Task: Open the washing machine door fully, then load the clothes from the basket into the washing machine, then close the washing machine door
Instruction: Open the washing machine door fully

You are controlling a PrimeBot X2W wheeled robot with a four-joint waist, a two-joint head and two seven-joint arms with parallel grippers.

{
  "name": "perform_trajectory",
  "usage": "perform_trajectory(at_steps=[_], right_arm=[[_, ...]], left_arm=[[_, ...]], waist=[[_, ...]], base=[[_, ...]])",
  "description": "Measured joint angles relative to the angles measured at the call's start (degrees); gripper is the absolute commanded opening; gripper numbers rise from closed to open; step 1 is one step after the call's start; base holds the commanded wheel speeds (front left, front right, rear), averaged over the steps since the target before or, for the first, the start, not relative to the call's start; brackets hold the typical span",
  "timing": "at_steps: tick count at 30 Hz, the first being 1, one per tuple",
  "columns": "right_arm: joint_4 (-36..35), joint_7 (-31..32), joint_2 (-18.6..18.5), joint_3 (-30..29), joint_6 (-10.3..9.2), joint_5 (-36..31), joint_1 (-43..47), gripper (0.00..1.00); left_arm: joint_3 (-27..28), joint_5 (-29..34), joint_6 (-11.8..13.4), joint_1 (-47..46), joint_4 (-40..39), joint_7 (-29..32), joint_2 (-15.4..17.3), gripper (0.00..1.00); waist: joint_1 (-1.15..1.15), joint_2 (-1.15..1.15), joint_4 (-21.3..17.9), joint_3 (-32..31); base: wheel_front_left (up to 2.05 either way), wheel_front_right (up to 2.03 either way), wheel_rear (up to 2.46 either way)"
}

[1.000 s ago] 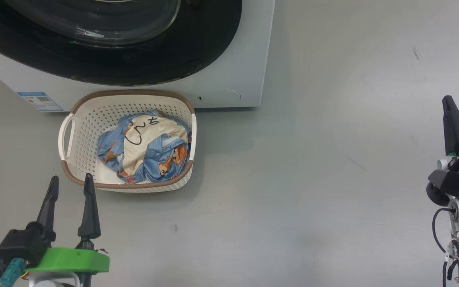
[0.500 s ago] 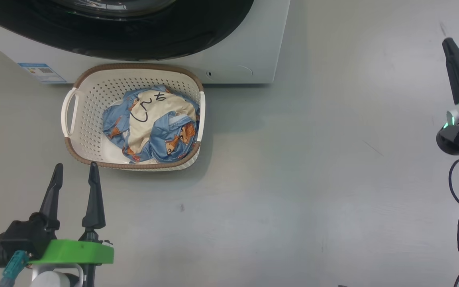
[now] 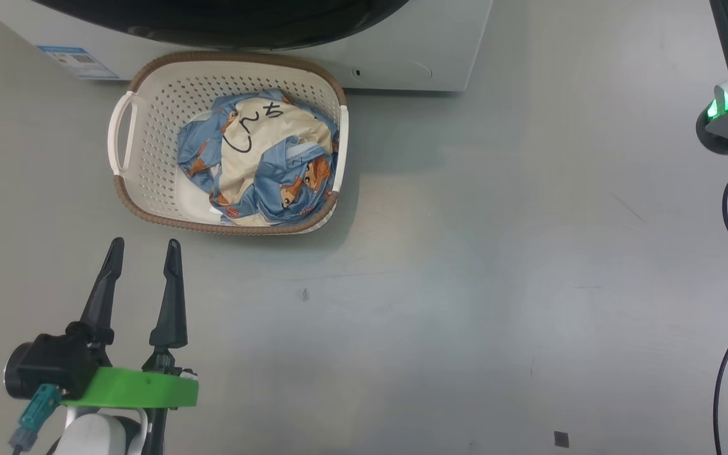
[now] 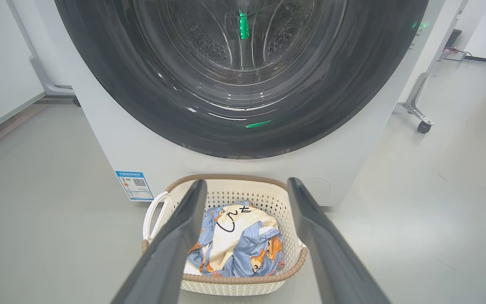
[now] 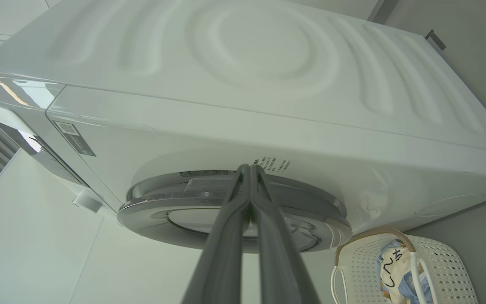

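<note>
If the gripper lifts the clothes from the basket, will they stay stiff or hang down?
The clothes lie crumpled in soft folds, so they will probably droop and unfold when lifted. They look like thin fabric, so likely light for their bulk.

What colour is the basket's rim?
Brown and woven-looking, on the cream perforated plastic basket; clearest in the head view.

Left end effector (image 3: 145,242) holds its fingers spread wide; right end effector (image 5: 250,169) has fingers pressed together.
</note>
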Motion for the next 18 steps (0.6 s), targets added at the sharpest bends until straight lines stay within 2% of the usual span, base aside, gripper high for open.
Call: perform_trajectory(at_steps=[18], right_arm=[[0.5,3.6,-0.6,2.6,0.00,-2.1,-12.0,0.00]], left_arm=[[-0.3,0.1,0.0,-1.5,-1.5,0.0,-0.6,1.00]], waist=[[0.00,0.00,4.1,6.8]], base=[[0.00,0.00,0.00]])
